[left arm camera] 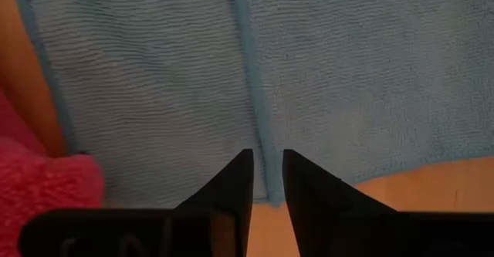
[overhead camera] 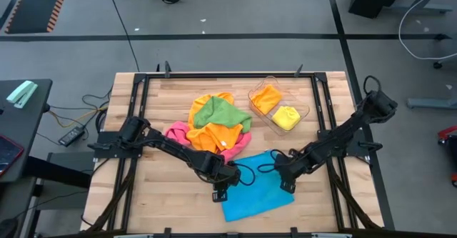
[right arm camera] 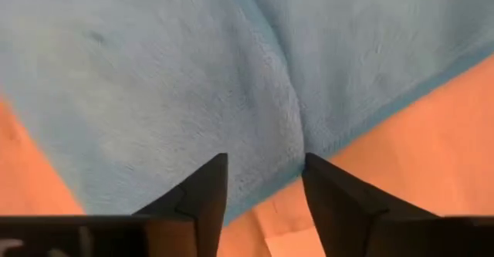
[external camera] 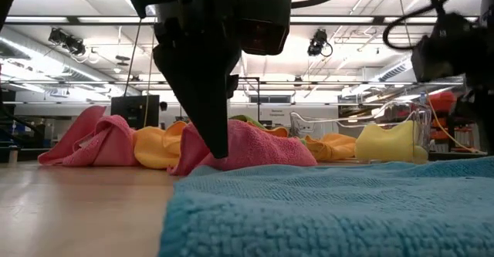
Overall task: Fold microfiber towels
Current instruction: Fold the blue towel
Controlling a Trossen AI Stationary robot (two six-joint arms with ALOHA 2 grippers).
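Note:
A blue microfiber towel (overhead camera: 258, 189) lies spread on the wooden table near its front edge. My left gripper (overhead camera: 220, 193) stands at the towel's left edge, its fingers nearly together over a hem (left arm camera: 255, 95) that runs across the cloth. My right gripper (overhead camera: 287, 184) is at the towel's right edge. Its fingers are open on either side of a pucker (right arm camera: 289, 95) in the cloth; I see no touch. Behind lies a heap of orange, green and pink towels (overhead camera: 214, 127). My left gripper has its two fingertips just over the blue towel's hem (left arm camera: 261, 145), at the towel's left edge. The fingers (external camera: 218, 137) come from above, slanting steeply down, and end above the hem. The towel stays flat on the table, slack.
A clear plastic tray (overhead camera: 303, 113) at the back right holds an orange towel (overhead camera: 265, 98) and a yellow one (overhead camera: 287, 116). Bare wood lies left of the blue towel and along the near edge. A black frame rims the table.

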